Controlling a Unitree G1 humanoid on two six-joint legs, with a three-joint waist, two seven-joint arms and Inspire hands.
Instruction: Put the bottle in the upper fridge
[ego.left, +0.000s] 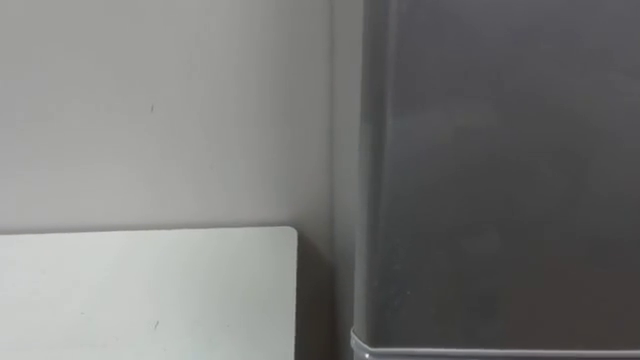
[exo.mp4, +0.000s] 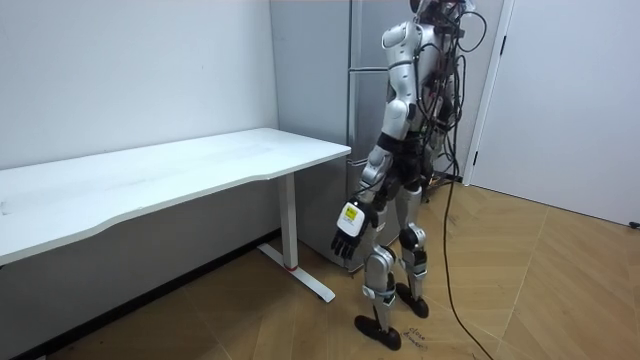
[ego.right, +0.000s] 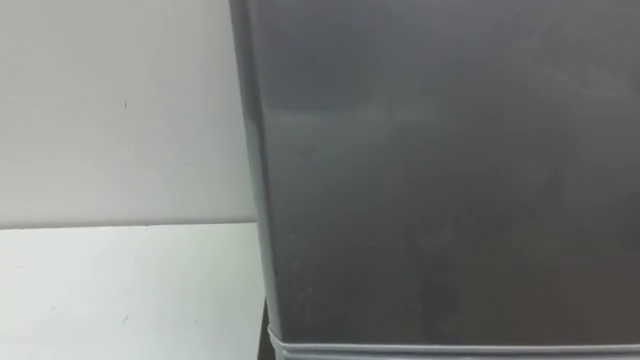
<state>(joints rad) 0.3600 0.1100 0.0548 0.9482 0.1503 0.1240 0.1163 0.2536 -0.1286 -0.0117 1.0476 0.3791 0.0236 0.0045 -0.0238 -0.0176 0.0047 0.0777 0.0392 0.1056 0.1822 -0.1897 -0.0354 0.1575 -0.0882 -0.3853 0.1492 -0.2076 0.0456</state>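
The grey fridge (ego.left: 500, 180) stands right in front of me, its upper door shut, with the seam to the lower door (ego.right: 450, 348) near the bottom edge of the eye views. In the room view I stand upright, close to the fridge (exo.mp4: 365, 100) and facing it. My left hand (exo.mp4: 346, 236) hangs at my side beside the table's end, fingers relaxed and holding nothing.
A white table (exo.mp4: 200, 165) stands along the wall on my left, its corner (ego.left: 270, 250) close to the fridge's side. A white door (exo.mp4: 570, 100) is at the room view's right, over a wooden floor (exo.mp4: 540, 290).
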